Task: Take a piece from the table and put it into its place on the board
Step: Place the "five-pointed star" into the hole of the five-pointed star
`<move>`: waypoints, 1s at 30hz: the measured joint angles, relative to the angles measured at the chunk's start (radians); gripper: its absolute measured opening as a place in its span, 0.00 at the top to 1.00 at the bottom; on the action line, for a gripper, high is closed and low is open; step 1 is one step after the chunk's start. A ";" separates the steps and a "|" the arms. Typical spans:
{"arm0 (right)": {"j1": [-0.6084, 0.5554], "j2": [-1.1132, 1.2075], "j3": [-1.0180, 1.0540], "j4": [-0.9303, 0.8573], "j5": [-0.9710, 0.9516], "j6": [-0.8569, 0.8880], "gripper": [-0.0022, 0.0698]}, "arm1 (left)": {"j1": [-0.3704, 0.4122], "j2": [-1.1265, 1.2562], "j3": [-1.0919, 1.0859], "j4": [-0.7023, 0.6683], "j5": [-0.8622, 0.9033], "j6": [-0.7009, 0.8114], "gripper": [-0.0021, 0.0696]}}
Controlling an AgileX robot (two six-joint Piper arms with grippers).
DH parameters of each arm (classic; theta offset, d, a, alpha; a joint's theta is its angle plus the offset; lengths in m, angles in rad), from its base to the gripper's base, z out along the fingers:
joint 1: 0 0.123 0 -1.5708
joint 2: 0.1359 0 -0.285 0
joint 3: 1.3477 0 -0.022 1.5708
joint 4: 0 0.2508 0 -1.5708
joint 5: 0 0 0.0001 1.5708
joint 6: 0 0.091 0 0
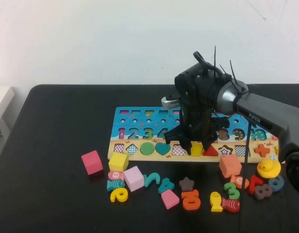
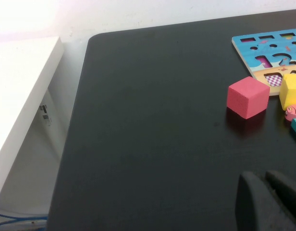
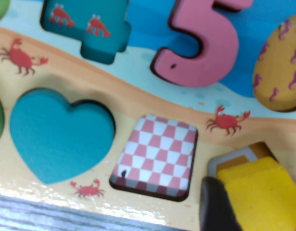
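Observation:
The number-and-shape board [image 1: 140,122] lies in the middle of the black table. My right gripper [image 1: 196,145] points down at the board's front row and is partly open around a yellow block [image 1: 197,149]. In the right wrist view the yellow block [image 3: 258,190] sits partly in a grey-floored recess [image 3: 232,158], with one dark finger [image 3: 216,207] against its side; the other finger is out of view. A checkered empty square recess [image 3: 157,156] and a teal heart [image 3: 59,132] lie beside it. My left gripper [image 2: 270,199] is shut and empty, raised near the table's front edge.
Loose pieces lie in front of the board: a pink cube [image 1: 92,161], yellow cube [image 1: 118,161], light pink cube [image 1: 134,178], salmon cube [image 1: 230,165], yellow duck [image 1: 269,168], several numbers and fish. A white shelf [image 2: 23,96] stands beyond the table's left edge.

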 joint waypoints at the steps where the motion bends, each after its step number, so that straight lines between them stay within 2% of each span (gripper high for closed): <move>1: 0.000 0.000 0.000 0.000 0.000 0.000 0.46 | 0.000 0.000 0.000 0.000 0.000 0.000 0.97; 30: 0.000 0.011 -0.043 0.002 0.044 -0.027 0.46 | 0.000 0.000 0.000 0.000 0.000 -0.003 0.97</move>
